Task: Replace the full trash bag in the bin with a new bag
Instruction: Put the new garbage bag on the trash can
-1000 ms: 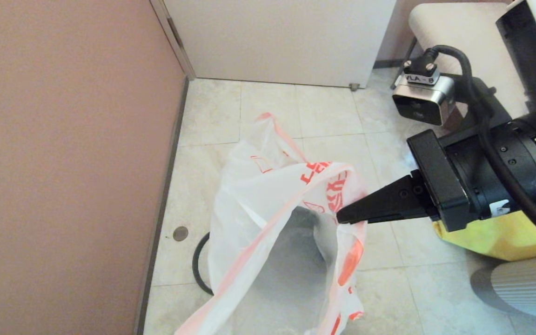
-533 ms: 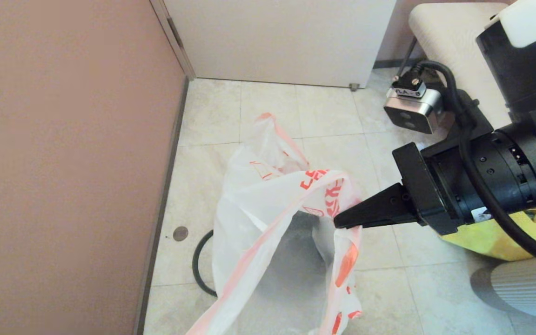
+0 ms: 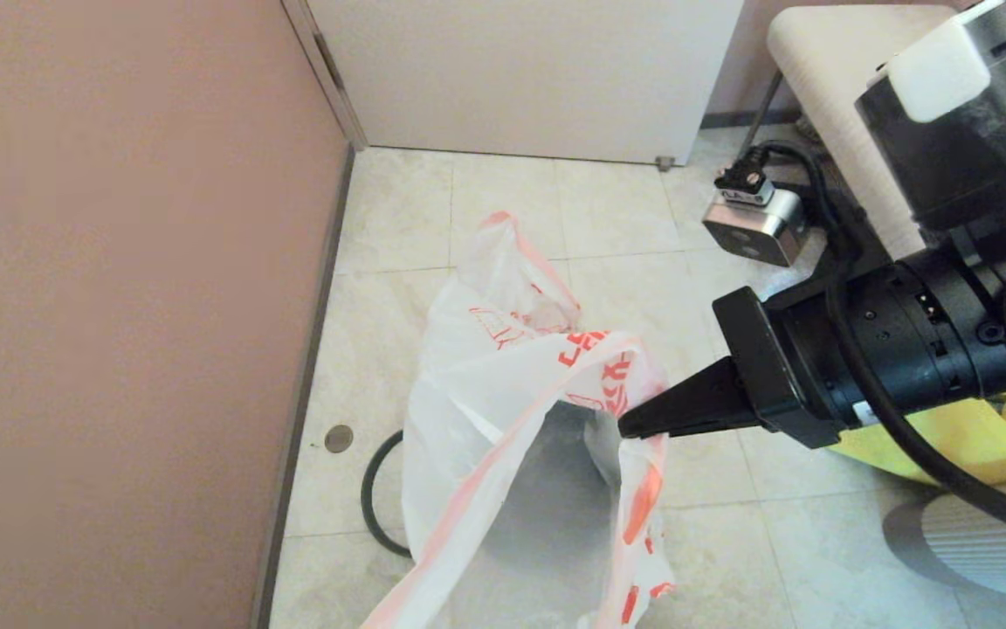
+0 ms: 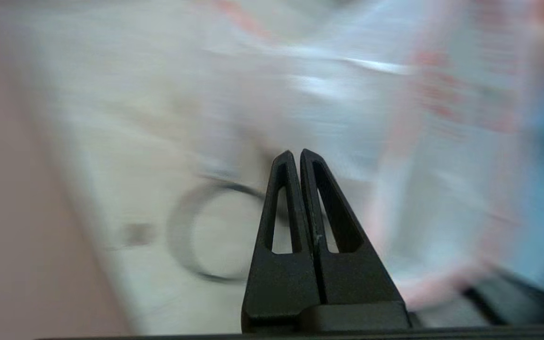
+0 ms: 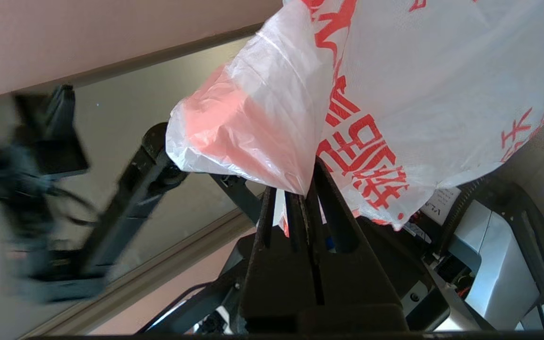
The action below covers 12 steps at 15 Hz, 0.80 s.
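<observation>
One new bag (image 3: 503,384), seemingly empty

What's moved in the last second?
The right gripper, shut on the new bag, slid slightly left, pulling the bag's rim with it. The left gripper is shut, holding nothing visible. The grey ring on the floor and the yellow tote stayed put.

Our right gripper (image 3: 627,426) reaches in from the right, forearm nearly level, its jaws pinched closed on the rim of the new bag (image 3: 503,367), holding it up. Our left gripper (image 4: 296,153) hangs beside the bag, jaws pressed together, gripping nothing.
</observation>
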Motion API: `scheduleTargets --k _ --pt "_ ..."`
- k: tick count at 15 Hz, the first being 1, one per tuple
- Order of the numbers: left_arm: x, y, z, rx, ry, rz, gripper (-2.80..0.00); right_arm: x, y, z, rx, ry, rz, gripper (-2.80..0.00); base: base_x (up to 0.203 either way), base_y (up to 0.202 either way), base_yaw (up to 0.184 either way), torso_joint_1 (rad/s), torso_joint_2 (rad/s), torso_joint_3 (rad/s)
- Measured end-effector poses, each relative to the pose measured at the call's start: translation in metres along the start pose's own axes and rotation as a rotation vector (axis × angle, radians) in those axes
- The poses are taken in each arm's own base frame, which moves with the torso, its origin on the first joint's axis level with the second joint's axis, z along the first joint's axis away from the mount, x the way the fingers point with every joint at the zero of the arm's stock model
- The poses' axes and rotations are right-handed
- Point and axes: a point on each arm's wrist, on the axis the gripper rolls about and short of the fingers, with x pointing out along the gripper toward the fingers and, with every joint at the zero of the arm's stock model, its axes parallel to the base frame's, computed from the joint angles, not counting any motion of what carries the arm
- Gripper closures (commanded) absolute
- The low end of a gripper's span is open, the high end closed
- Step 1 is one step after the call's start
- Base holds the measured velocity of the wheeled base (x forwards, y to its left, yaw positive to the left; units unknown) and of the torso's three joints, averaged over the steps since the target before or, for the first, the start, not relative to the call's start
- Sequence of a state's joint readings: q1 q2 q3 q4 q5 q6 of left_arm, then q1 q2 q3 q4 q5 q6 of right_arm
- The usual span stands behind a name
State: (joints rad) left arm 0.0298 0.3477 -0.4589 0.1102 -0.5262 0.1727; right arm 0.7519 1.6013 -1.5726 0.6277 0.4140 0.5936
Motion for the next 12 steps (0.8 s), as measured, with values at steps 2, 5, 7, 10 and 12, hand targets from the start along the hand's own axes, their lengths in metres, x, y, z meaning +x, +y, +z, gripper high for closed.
scheduleTargets --k 2,5,7,10,12 --pt "0.029 0.015 0.013 -0.045 0.116 -0.236 0.00 0.004 -0.001 0.003 0.002 0.001 -0.004 0.00 0.000 0.000 0.000 0.000 0.00 0.000" --pt "0.085 0.029 0.010 -0.119 0.314 -0.534 0.00 0.006 0.000 0.007 0.000 -0.004 -0.001 0.00 0.000 0.000 0.000 0.000 0.00 0.000" --pt "0.123 0.023 0.003 -0.123 0.384 -0.668 0.00 0.007 0.000 0.008 0.002 -0.006 -0.003 0.00 0.000 0.000 0.000 0.000 0.00 0.000" --pt "0.152 0.007 -0.005 -0.151 0.452 -0.680 -2.80 0.007 -0.003 0.009 0.007 -0.008 -0.009 0.00 0.000 0.000 0.000 0.000 0.00 0.000" --pt "0.163 0.000 -0.014 -0.129 0.469 -0.635 -2.80 0.009 -0.003 0.010 0.009 -0.006 -0.012 0.00 0.000 0.000 0.000 0.000 0.00 0.000"
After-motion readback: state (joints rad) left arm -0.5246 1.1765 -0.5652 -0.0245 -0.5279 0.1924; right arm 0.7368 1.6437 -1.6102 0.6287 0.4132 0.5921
